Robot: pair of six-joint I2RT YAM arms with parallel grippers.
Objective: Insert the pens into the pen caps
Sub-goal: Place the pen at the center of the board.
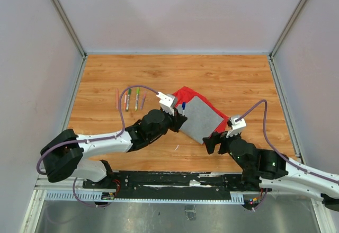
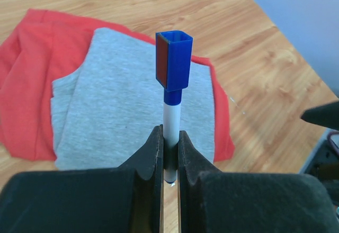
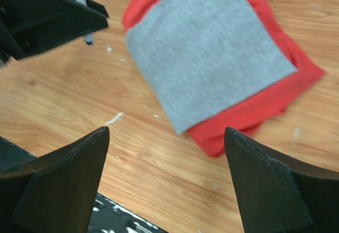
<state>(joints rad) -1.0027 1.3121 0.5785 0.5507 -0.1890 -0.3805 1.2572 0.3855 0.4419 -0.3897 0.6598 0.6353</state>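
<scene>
At mid-worktop (image 1: 238,79): red-and-grey cloth (image 1: 198,117), folded, grey side up, between both arms. Just over its left edge, left end effector (image 2: 169,137) clamped tight on upright blue pen (image 2: 170,119), white barrel pinched between the fingers. Blue cap (image 2: 174,58) seated on pen's top end. Right end effector (image 3: 165,137) by cloth's near right corner, fingers wide apart, holding nothing. Left of cloth, well apart: five more pens (image 1: 131,99) flat on wood, side by side in a row. Caps on those too small to tell.
</scene>
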